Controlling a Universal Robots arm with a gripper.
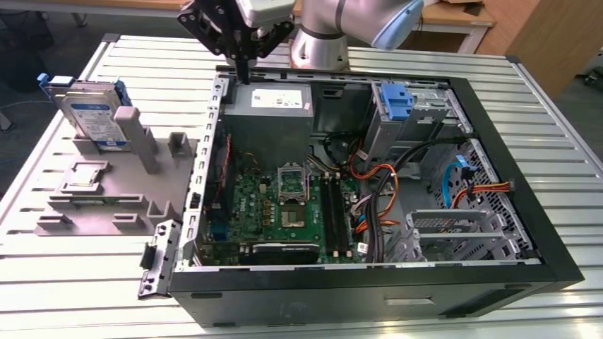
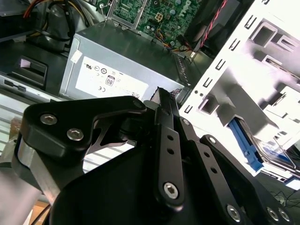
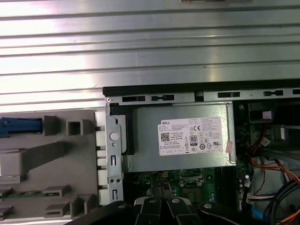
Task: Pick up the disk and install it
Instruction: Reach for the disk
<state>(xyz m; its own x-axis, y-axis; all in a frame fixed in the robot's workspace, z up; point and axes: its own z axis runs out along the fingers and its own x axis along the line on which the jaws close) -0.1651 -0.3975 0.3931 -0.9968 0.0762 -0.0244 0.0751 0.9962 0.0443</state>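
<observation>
The disk (image 1: 92, 113) stands on edge in a grey moulded holder (image 1: 104, 191) at the exterior view's left. It is a flat silver-grey slab with a blue-and-white label on its face and blue plastic rails along its edges. The holder is a matte, blocky piece with slots and posts. It sits on a counter (image 1: 85, 268) of ribbed aluminium slats that throw back bright bands of light.

The gripper (image 1: 243, 76) hangs well apart from the disk, over the far rim of the open computer case (image 1: 377, 296). Its black fingers are pressed together into one thin blade with nothing between them (the bolted black linkages behind them show in the second wrist view).

Just under its tip lies the power-supply box (image 1: 268, 106), dull grey sheet metal with a white label. Deeper in the black, boxy case lies a green motherboard (image 1: 282, 208) with a square socket. Orange and black cables (image 1: 382, 183) loop beside it. A blue bracket (image 1: 396, 106) sits in the perforated metal bay at the far corner.
</observation>
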